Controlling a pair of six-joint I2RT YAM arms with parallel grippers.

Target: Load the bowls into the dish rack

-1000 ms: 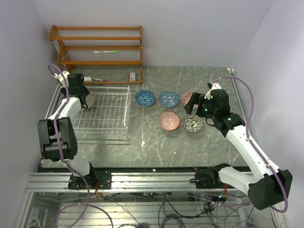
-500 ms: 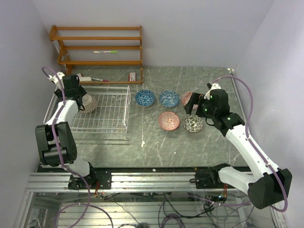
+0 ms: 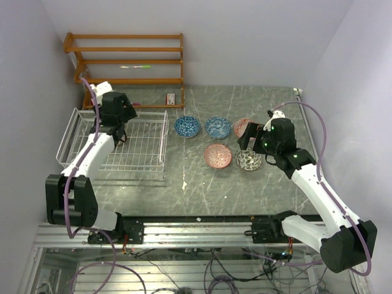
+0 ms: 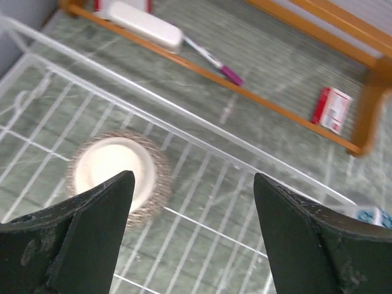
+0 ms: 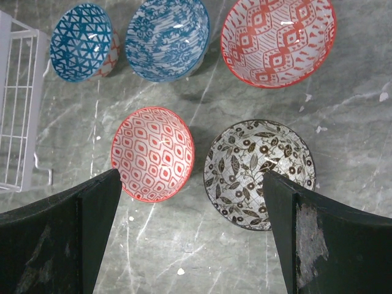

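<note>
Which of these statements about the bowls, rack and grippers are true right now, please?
1. One bowl lies upside down in the dish rack. True.
2. The left gripper is clamped on that bowl. False: it is open above the rack, holding nothing.
3. The two blue bowls sit on the table, outside the rack. True.
4. The black-and-white bowl is stacked inside the pink-red bowl. False: they sit side by side, apart.
5. The right gripper grips a blue bowl. False: it is open and empty.
</note>
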